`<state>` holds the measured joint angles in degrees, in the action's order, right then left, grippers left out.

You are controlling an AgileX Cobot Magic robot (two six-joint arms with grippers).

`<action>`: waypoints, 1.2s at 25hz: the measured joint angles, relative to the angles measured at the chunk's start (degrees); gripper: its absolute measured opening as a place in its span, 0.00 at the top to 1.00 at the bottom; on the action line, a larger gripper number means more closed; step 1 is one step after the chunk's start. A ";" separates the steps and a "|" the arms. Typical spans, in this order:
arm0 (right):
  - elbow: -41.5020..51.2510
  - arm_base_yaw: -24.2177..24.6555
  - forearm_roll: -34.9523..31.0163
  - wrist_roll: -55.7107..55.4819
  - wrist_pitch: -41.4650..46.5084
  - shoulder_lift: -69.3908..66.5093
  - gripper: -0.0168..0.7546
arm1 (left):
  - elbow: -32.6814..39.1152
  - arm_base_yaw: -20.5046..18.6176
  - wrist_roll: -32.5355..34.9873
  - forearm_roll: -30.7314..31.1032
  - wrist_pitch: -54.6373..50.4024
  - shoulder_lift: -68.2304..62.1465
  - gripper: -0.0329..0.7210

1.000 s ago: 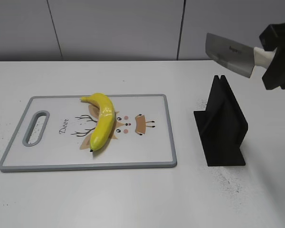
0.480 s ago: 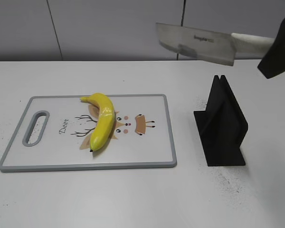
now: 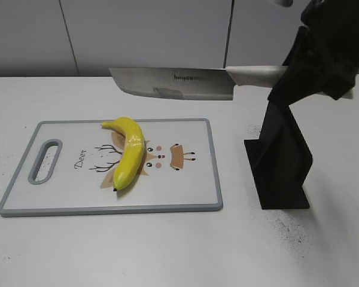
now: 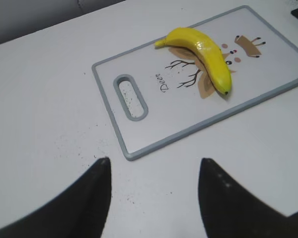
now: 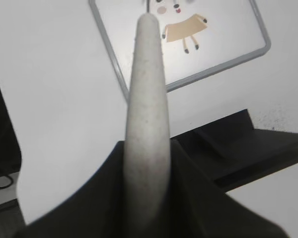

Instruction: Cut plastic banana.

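Observation:
The plastic banana (image 3: 129, 152) lies whole on a white cutting board (image 3: 185, 185) with a grey rim; it also shows in the left wrist view (image 4: 203, 53). My right gripper (image 3: 290, 75) is shut on the white handle (image 5: 146, 109) of a cleaver. The steel blade (image 3: 173, 83) is held level in the air above the board's far edge, its tip above and left of the banana. My left gripper (image 4: 153, 171) is open and empty above bare table, just off the board's handle-side corner (image 4: 130, 154). It does not show in the exterior view.
A black knife stand (image 3: 278, 158) is on the table to the right of the board; it also shows in the right wrist view (image 5: 238, 144). A grey wall runs behind the white table (image 3: 167, 251). The board has an oval handle slot (image 3: 45, 160) at its left end.
My right gripper has swung the cleaver left, from above the stand to over the board's far edge. The banana and board have not moved.

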<state>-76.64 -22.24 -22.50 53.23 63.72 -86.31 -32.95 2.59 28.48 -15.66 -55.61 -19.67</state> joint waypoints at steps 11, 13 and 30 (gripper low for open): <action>-9.38 0.00 -0.44 15.30 -2.94 -12.04 0.77 | -16.01 0.00 30.10 -9.86 6.93 -31.59 0.25; -11.84 0.00 -0.81 17.16 -3.01 -14.42 0.77 | -20.16 0.00 37.24 -13.14 5.68 -37.85 0.25; -20.72 0.00 -4.62 26.20 -2.58 -24.82 0.77 | -43.96 10.51 63.12 -16.42 -0.51 -73.83 0.26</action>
<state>-97.36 -22.24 -27.12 79.43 61.14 -111.13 -76.91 13.10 91.60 -32.09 -56.11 -93.50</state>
